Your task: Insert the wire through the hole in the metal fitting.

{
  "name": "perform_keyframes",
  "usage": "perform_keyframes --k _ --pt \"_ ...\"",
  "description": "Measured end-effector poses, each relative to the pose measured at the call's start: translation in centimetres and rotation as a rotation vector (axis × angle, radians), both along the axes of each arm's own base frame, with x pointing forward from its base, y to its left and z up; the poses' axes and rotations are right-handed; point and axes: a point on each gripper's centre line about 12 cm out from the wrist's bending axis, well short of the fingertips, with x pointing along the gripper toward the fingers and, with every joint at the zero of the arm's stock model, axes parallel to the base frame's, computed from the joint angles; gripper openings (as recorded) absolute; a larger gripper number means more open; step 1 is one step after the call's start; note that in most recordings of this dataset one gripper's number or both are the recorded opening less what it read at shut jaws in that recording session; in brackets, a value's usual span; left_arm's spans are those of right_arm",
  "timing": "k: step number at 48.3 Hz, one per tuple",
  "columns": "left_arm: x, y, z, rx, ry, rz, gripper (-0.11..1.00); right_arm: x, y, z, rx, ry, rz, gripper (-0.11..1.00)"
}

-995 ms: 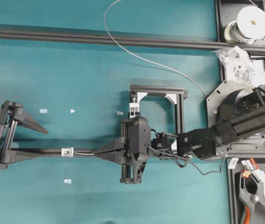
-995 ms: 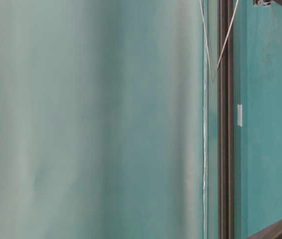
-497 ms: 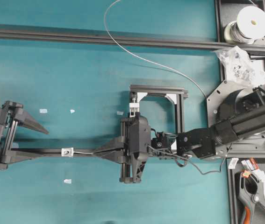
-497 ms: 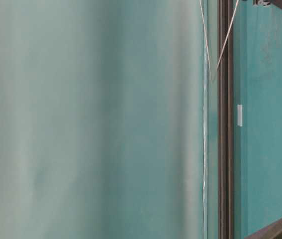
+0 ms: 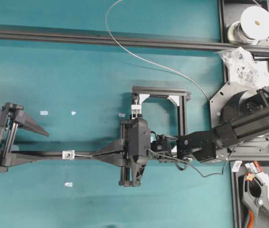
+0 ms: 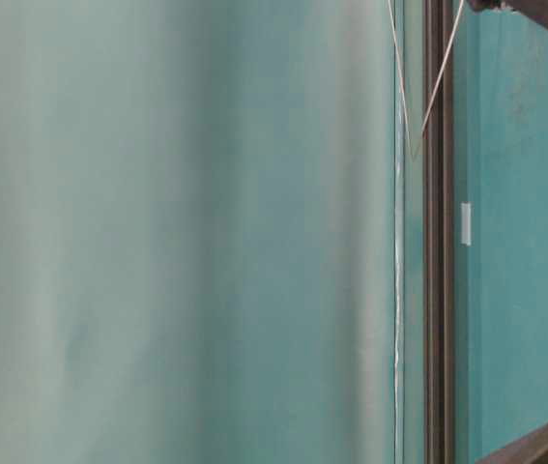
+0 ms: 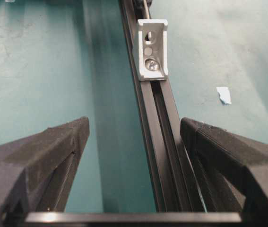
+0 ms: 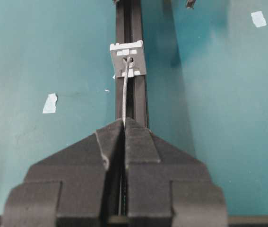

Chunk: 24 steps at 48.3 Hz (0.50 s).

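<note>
— Two hands: what's each doing?
— Your right hand (image 8: 124,124) is clamped on the wire (image 8: 125,97), tip at the fitting (image 8: 128,59), upper centre. Left hand (image 7: 134,142) gapes. Feed straight, slowly along the rail (image 8: 137,101).

Overhead view looked straight down on the teal table (image 5: 77,71), both arms in frame. Table-level view sat low and close against a blurred teal surface, facing along a dark rail (image 6: 438,290). Left wrist view looked forward between its fingers (image 7: 44,156) at the metal fitting (image 7: 151,49) on the black rail (image 7: 159,142). Right wrist view faced the same fitting from the opposite end, close in.
</note>
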Motion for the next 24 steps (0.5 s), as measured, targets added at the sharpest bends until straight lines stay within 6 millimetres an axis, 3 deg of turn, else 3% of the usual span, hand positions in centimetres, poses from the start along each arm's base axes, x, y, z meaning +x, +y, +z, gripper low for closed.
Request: perform_keyframes --k 24 --pt "0.01 0.0 0.02 0.0 -0.002 0.0 0.83 0.78 -0.43 -0.18 -0.005 -0.008 -0.018 -0.01"
